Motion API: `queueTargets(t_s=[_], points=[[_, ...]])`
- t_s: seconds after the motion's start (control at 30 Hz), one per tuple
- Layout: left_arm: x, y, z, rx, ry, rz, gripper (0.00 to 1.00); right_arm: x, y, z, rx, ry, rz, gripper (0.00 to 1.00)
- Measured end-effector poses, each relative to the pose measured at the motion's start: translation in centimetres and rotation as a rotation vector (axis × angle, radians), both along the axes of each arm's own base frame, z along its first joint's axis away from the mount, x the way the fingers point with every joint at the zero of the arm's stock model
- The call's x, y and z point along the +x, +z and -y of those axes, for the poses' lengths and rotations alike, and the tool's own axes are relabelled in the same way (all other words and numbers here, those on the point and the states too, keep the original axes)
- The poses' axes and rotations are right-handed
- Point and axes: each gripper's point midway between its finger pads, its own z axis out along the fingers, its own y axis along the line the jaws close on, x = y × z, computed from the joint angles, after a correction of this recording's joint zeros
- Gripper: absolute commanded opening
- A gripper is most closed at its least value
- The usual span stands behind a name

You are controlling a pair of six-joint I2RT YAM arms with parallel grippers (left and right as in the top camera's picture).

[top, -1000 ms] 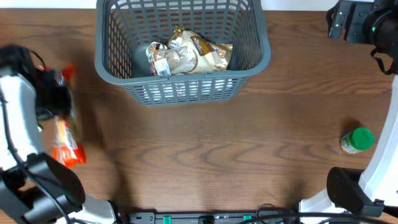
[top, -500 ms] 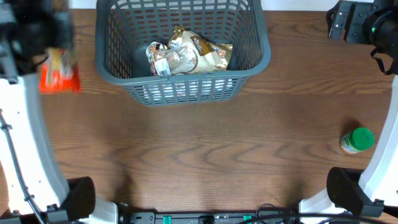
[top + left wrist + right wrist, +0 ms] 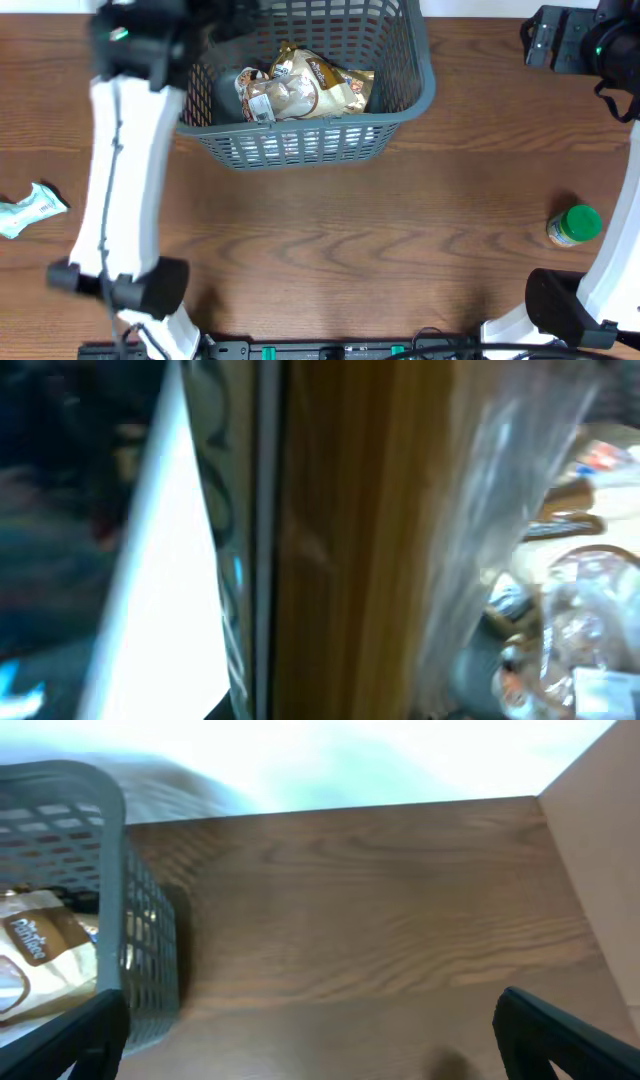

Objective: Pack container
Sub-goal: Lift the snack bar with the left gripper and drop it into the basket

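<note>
1 left hand (image 3: 220, 18), clenched, hangs over the container (image 3: 425, 85) rim; right hand (image 3: 312, 1040) released, jar (image 3: 575, 225) apart.

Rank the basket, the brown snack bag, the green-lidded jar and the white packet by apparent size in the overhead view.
Largest: basket
Next: brown snack bag
Last: green-lidded jar and white packet, about alike; not ranked apart.

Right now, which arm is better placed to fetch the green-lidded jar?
Right. The jar sits near that arm's base; the right gripper is open, while the left gripper holds an orange packet over the container.
</note>
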Motion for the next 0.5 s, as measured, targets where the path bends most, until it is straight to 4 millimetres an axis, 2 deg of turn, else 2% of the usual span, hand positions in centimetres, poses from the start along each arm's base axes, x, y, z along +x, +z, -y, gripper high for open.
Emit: queueTargets(t_s=[0.23, 0.3, 0.37, 0.4, 0.43, 0.5], points=[[3.7, -13.3, 4.5, 0.076, -0.086, -0.255, 0.06, -0.1, -0.2, -0.3, 0.012, 0.013, -0.009, 0.99], [4.2, -16.7, 5.0, 0.075, -0.072, -0.329, 0.06, -0.3, -0.4, -0.3, 0.014, 0.013, -0.018, 0.99], [4.5, -19.0, 4.9, 0.067, -0.046, -0.384, 0.07, -0.5, -0.6, -0.4, 0.017, 0.016, -0.03, 0.99], [4.6, -19.6, 4.9, 0.062, -0.035, -0.401, 0.15, -0.6, -0.7, -0.4, 0.017, 0.016, -0.035, 0.99], [4.7, -20.3, 4.8, 0.056, -0.024, -0.415, 0.34, -0.6, -0.7, -0.4, 0.018, 0.016, -0.039, 0.99], [4.8, -20.9, 4.5, 0.046, -0.002, -0.437, 0.51, -0.7, -0.8, -0.4, 0.019, 0.016, -0.045, 0.99]])
